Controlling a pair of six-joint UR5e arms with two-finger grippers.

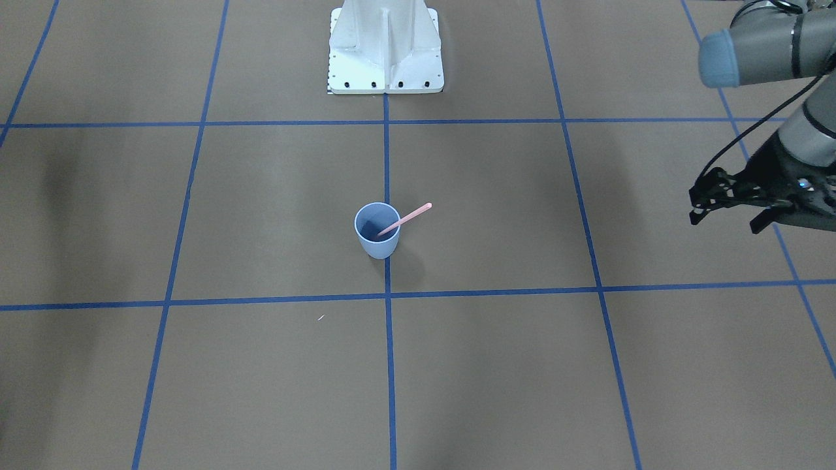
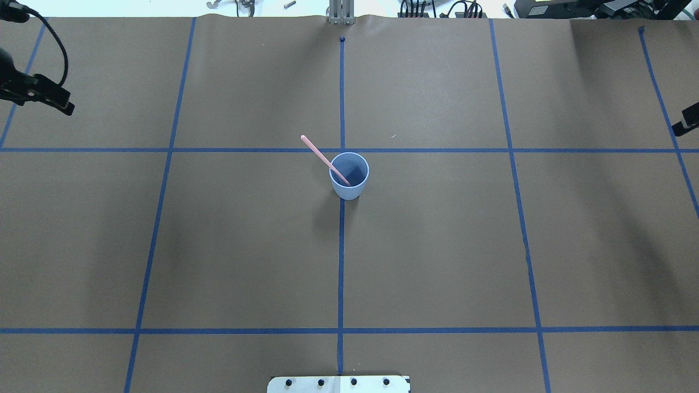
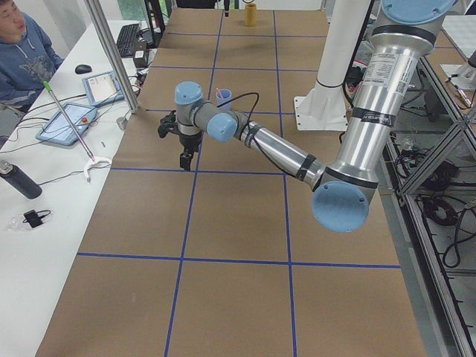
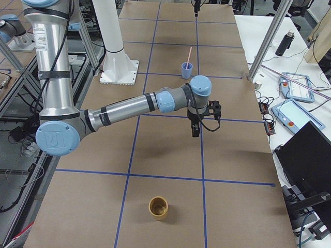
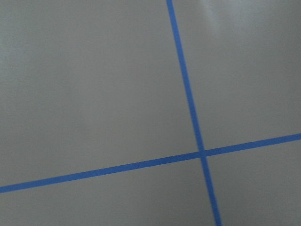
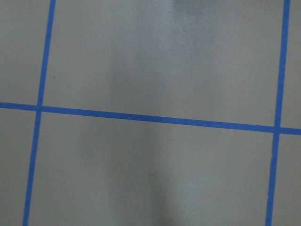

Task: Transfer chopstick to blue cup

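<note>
The blue cup (image 1: 377, 232) stands upright at the middle of the table on the centre tape line. The pink chopstick (image 1: 408, 218) stands in it, its lower end inside and its upper end leaning out over the rim toward the robot's left. Both show in the overhead view, the cup (image 2: 349, 177) and the chopstick (image 2: 319, 154). My left gripper (image 1: 725, 220) is open and empty, far off to the robot's left above the table. Only a small black part of my right gripper (image 2: 685, 120) shows at the table's right edge, but it is open and empty.
A small wooden cup (image 4: 158, 207) stands at the table's end on the robot's right. The robot's white base (image 1: 386, 49) sits behind the blue cup. Both wrist views show only brown paper and blue tape lines (image 5: 188, 94).
</note>
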